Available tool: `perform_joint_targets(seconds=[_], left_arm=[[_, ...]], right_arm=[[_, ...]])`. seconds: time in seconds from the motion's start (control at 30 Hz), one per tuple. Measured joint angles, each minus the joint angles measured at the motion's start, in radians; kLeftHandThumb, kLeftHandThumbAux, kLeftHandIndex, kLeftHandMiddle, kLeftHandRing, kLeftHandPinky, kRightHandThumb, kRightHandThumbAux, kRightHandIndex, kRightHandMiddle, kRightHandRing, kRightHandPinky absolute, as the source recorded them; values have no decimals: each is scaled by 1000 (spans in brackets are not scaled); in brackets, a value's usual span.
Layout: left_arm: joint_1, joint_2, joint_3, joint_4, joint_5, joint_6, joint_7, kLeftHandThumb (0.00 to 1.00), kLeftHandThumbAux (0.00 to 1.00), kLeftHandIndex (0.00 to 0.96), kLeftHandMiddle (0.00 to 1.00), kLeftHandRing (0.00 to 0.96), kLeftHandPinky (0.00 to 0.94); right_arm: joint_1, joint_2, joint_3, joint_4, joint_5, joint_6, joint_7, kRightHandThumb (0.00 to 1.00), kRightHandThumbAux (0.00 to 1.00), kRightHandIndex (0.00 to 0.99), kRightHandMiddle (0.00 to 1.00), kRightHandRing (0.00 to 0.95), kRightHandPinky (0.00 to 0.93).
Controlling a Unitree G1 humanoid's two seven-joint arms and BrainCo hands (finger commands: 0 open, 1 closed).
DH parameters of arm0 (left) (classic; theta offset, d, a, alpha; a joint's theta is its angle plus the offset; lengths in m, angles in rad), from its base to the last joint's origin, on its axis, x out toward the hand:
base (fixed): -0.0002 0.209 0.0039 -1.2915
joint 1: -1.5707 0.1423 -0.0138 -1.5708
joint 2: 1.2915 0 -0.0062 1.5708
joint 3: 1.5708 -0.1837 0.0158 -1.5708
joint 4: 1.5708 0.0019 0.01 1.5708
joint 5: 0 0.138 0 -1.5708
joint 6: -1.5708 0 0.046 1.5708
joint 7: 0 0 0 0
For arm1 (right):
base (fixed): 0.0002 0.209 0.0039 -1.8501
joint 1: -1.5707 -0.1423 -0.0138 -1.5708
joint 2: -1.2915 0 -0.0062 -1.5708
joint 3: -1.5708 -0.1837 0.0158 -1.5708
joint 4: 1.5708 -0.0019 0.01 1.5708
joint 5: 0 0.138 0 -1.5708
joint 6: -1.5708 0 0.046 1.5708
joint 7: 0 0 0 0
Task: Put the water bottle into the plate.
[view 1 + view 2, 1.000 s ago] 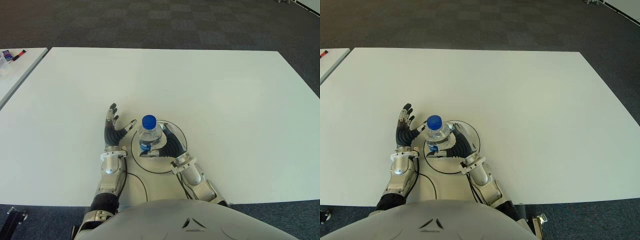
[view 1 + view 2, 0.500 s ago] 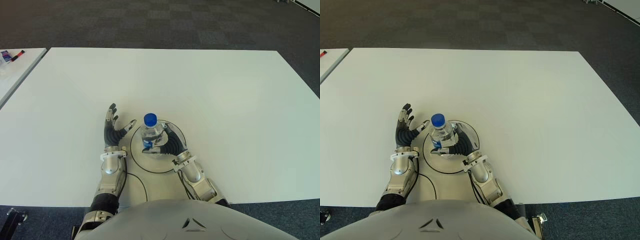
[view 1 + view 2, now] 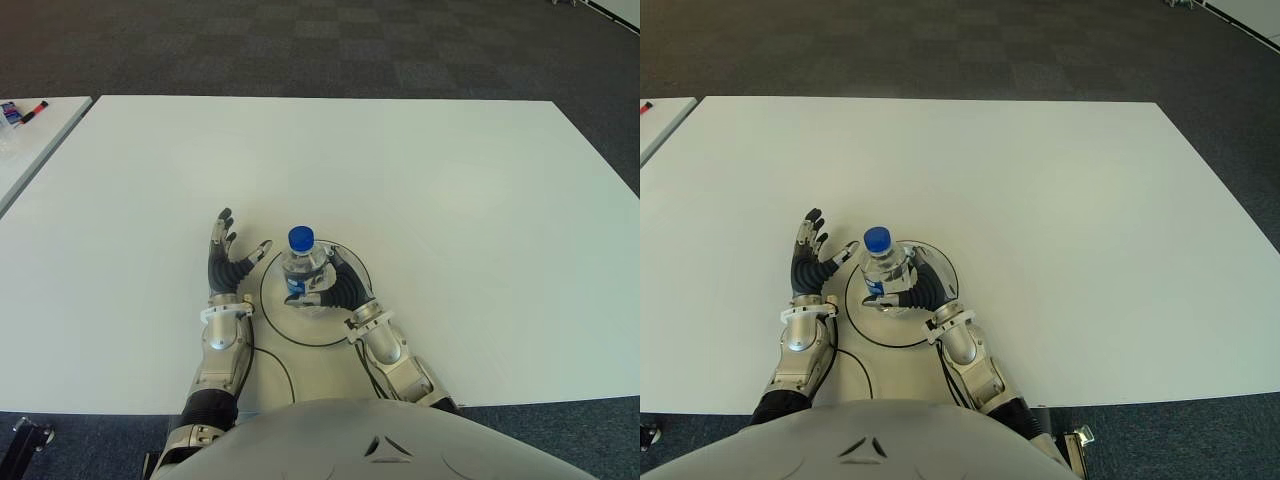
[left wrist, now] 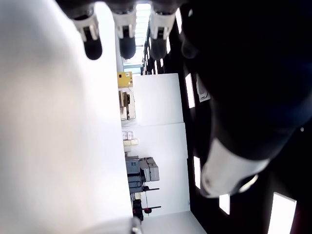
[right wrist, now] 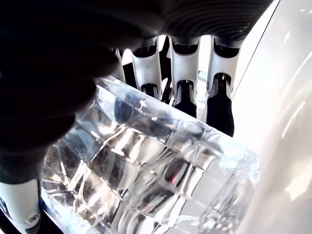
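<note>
Dark carpet tiles surrounded a wide white table (image 3: 420, 180), and the corner of a second white table (image 3: 30, 130) showed at the far left with a few small items on it. Near the front edge of the main table lay a white plate (image 3: 345, 265) with a thin dark rim. A clear water bottle (image 3: 303, 270) with a blue cap (image 3: 301, 238) stood upright inside the plate, toward its left part.

The right hand (image 3: 335, 288) was over the plate, just right of the bottle, with its fingers (image 5: 219, 105) curled round the bottle's body. The right wrist view showed the ribbed clear plastic pressed close against the palm, fingertips wrapped over its far side. Whether the bottle's base touched the plate could not be told.

The left hand (image 3: 228, 262) showed just left of the plate, apart from the bottle, palm turned toward it. Its fingers (image 4: 127, 29) were spread and straight and held nothing, the thumb reaching toward the plate's rim. A thin dark cable (image 3: 280, 365) curved across the table between the two forearms.
</note>
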Motion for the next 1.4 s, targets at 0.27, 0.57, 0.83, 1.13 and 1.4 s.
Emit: perform_joint_targets(seconds=[0.27, 0.57, 0.83, 1.13, 1.4], left_arm=[[3, 0, -1, -3, 2, 0, 0, 112, 838, 22, 0, 0, 37], [3, 0, -1, -2, 3, -2, 0, 104, 845, 27, 1, 0, 36], [2, 0, 0, 2, 3, -6, 4, 96, 854, 34, 5, 0, 39], [1, 0, 0, 7, 0, -14, 4, 89, 859, 32, 0, 0, 32], [1, 0, 0, 6, 1, -13, 4, 80, 865, 24, 4, 0, 31]], right_arm=[[0, -2, 0, 0, -4, 0, -7, 857, 672, 417, 538, 910, 879], [0, -3, 0, 2, -5, -2, -20, 857, 672, 417, 539, 910, 879], [-6, -5, 0, 12, -8, -13, -42, 857, 672, 417, 539, 909, 878], [-18, -3, -5, 42, -20, -52, -105, 855, 673, 407, 558, 825, 775], [-83, 5, -19, 195, 42, -221, -122, 769, 555, 209, 338, 347, 369]])
